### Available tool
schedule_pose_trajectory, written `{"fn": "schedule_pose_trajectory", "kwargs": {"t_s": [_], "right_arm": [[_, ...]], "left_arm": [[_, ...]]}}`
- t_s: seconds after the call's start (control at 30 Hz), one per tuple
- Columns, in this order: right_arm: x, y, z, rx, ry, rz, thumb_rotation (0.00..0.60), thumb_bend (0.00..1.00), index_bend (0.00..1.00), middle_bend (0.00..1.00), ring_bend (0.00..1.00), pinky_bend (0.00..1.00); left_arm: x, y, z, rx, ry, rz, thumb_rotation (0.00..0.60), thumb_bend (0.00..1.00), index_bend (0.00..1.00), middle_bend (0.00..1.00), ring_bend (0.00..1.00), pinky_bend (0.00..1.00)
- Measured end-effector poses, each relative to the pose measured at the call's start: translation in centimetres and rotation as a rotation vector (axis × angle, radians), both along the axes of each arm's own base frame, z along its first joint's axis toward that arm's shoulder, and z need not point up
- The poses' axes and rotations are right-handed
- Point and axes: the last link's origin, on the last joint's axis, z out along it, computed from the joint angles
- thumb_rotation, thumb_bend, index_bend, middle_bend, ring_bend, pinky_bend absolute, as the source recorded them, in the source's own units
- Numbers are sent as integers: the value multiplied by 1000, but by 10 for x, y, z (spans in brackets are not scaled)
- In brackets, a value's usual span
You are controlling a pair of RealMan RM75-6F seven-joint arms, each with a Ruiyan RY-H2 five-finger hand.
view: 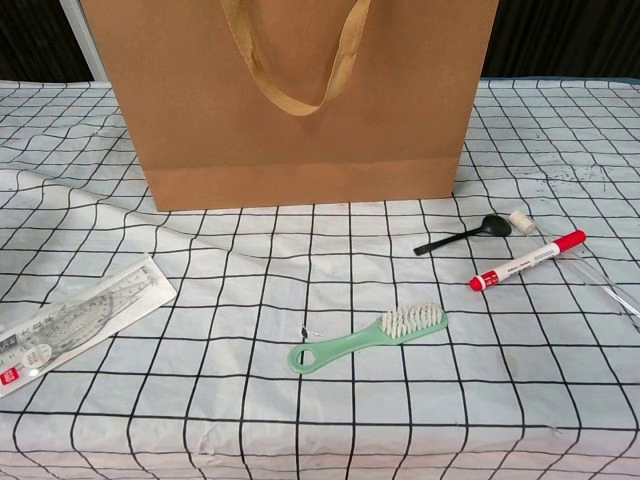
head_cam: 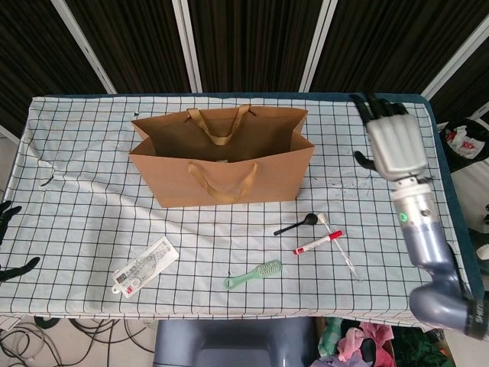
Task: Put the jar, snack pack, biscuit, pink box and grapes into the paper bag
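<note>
A checked cloth covers the table, and the green brush lies on it near the front edge, handle to the left, bristles up and to the right. Well left of the brush sits a packaged ruler set, tilted, with a red mark at its lower corner. Right of the brush and a little farther back lies a red-capped marker, slanted. Just behind the marker rests a black spoon, bowl to the right. Beside the spoon's bowl starts a clear thin stick with a white tip, running down to the right past the marker's cap
</note>
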Motion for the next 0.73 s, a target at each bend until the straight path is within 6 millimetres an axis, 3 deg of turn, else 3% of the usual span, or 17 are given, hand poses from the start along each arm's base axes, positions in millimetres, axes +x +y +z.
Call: {"fn": "schedule_pose_trajectory", "kwargs": {"t_s": [0.23,0.37,0.6,0.73], "right_arm": [[-65,65,-5,9,44,-54,600,140,119,79,210,272],[-95,109,-31,73,37,-76,600,140,119,79,210,261],[-110,153,-77,103,-28,-82,600,140,119,79,210,261],[-109,161,-92,117,-19,-73,600,141,119,79,210,261]], "left_arm": [[3,-3,1,-2,-7,-17,600,69,154,69,0,94],[0,-1,2,0,-12,-18,600,68,147,77,0,94],[-2,3,2,-23,-11,-27,600,69,142,78,0,94],[1,4,-2,-60,-33,-56,600,69,141,78,0,94]]}}
